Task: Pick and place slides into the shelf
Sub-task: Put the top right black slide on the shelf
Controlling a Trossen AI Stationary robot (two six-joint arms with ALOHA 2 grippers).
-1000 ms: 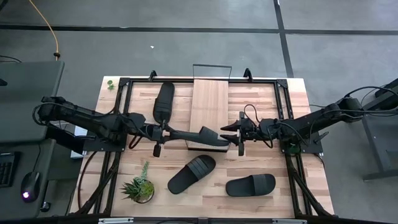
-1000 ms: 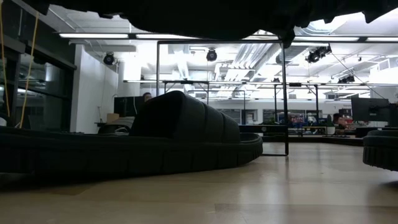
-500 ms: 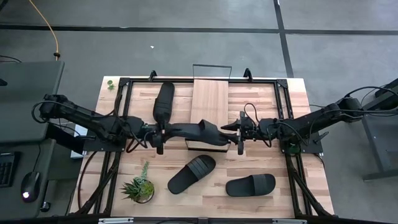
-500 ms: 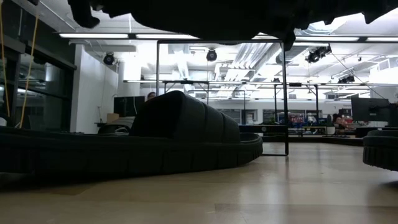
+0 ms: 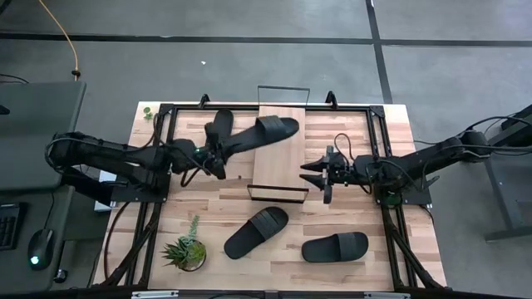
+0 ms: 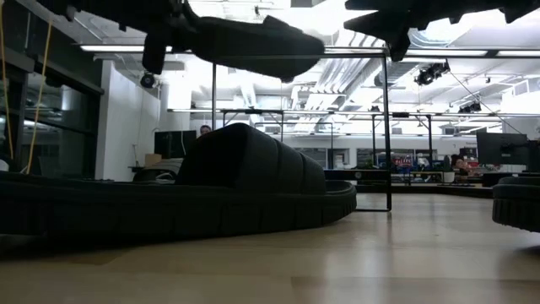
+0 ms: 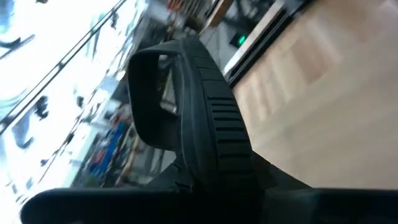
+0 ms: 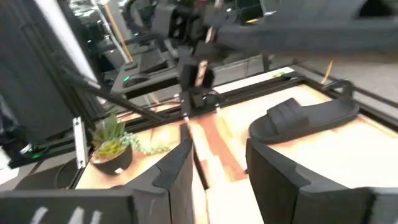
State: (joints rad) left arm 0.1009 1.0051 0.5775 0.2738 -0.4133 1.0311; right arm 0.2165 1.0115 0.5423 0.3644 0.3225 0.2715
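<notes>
Grasping a slide (image 5: 264, 131) above the shelf (image 5: 279, 151), left tool (image 5: 218, 158) clenched; right tool (image 5: 320, 174) released beside it, another slide (image 5: 219, 133) behind

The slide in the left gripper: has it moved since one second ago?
Yes. The held slide went from the shelf's near end to its far end, in the left gripper.

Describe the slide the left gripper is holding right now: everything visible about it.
The held slide is an all-black slip-on sandal with an elongated oval sole, a wide strap band and ribbed sole edges, rubbery-looking. The left gripper is shut on one end of it, and its strap end reaches out over the far part of the shelf. In the low view it hangs in the air, roughly level, above the table, touching nothing but the gripper. Its strap stands arched and empty in the left wrist view.
</notes>
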